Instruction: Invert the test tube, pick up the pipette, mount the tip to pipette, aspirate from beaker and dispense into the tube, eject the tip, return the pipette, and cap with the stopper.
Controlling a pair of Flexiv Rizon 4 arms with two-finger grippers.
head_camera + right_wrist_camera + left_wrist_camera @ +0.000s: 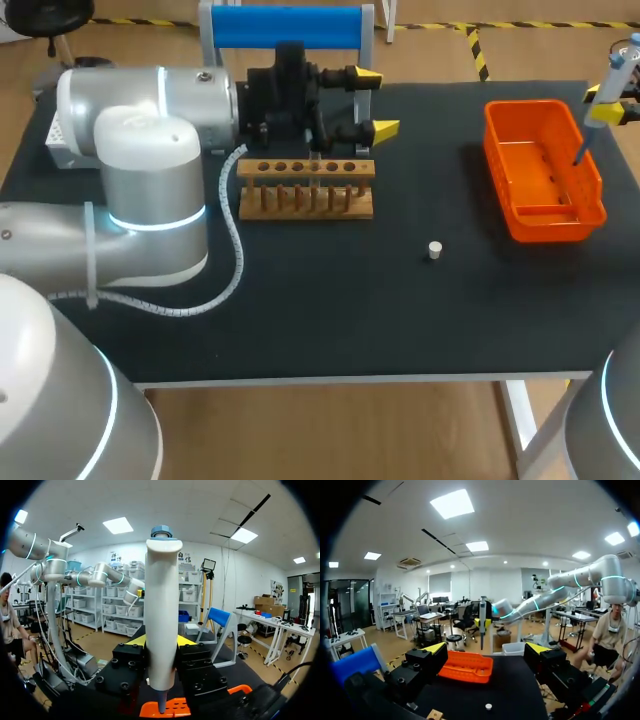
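Right gripper (160,642) was clenched on the white, blue-topped plastic pipette (161,605), nozzle over the orange plastic bin (557,232) below it; probably tip-eject stage, tip unclear. Left gripper (375,102) was released, empty. Small white stopper (434,250) lay ahead of it: return, capping pending.

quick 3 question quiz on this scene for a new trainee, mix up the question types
1. True or false: the right pincer is shut on the pipette.
2. The pipette's lower end hangs over: A) the wooden rack B) the orange bin C) the stopper.
3. Fill in: the left pincer is ____, with nothing between its fingers.
Key: 1 true; 2 B; 3 open.
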